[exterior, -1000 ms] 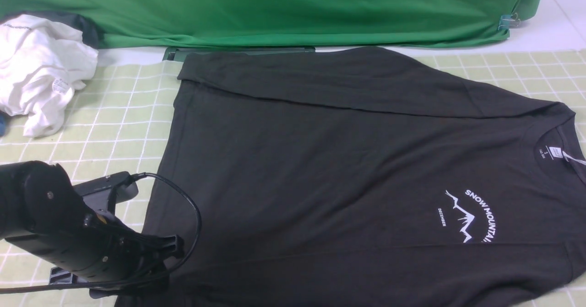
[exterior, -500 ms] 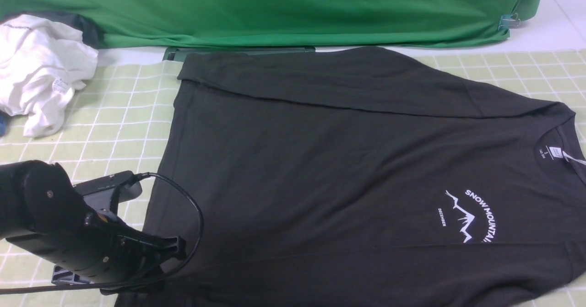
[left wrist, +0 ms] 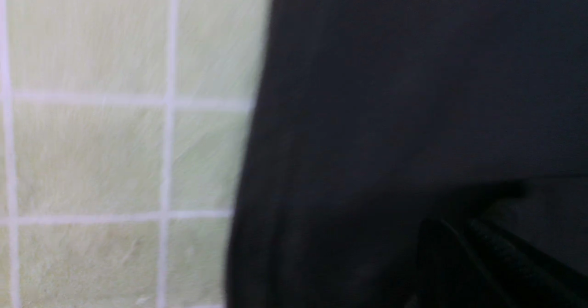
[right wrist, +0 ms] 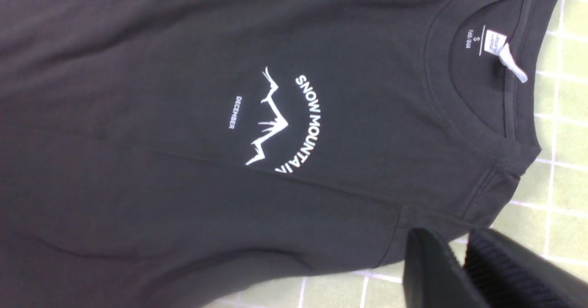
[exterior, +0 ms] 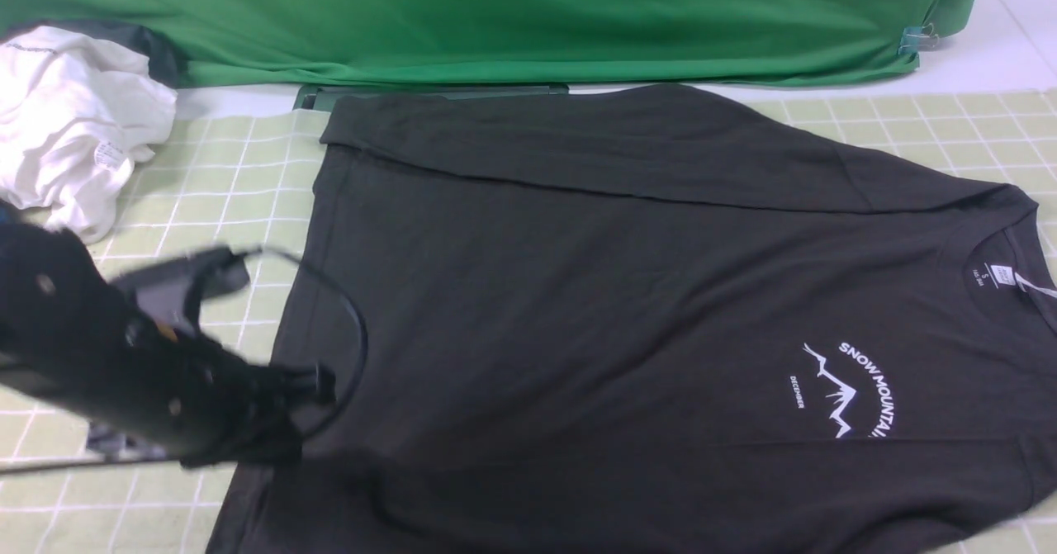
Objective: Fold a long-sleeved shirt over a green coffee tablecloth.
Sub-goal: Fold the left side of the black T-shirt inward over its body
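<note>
From the front, the left pincer [exterior: 312, 387] has risen, blurred, at the near-left hem of the shirt [exterior: 628, 290] spread on the checked cloth [exterior: 215, 191]; its wrist view shows closed fingers [left wrist: 441, 262] over dark fabric; the right pincer [right wrist: 452, 243], narrowly parted, hovers by the shoulder edge.

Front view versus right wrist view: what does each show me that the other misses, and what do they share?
Front only: the left pincer, motion-blurred at the hem of the black long-sleeved shirt; the crumpled white garment; the deep-green fabric drape. Right wrist only: the right pincer, jaws slightly apart, beside the shirt's shoulder. Both: the shirt, its white SNOW MOUNTAIN print and white neck label, and the pale green gridded tablecloth.
</note>
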Action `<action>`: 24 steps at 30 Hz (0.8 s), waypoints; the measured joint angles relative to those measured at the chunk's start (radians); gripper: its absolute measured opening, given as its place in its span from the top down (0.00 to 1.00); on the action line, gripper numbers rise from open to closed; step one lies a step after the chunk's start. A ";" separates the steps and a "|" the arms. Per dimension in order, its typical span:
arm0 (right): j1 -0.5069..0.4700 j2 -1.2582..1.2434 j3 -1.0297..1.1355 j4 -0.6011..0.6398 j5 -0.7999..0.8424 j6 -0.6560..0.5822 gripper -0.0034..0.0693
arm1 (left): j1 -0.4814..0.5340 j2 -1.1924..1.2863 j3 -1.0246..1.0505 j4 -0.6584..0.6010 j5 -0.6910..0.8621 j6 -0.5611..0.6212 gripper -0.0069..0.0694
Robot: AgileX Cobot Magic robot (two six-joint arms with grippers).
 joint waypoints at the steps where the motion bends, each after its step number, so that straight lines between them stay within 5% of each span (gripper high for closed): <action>1: 0.000 0.000 0.000 0.000 -0.001 0.000 0.77 | 0.000 -0.030 -0.058 -0.002 0.030 -0.009 0.88; 10: 0.000 0.000 0.000 0.000 -0.001 -0.001 0.76 | 0.000 0.008 -0.413 0.119 0.132 -0.088 0.88; 24: 0.000 0.001 0.000 0.000 -0.001 -0.001 0.73 | 0.000 0.461 -0.733 0.266 0.059 -0.098 0.88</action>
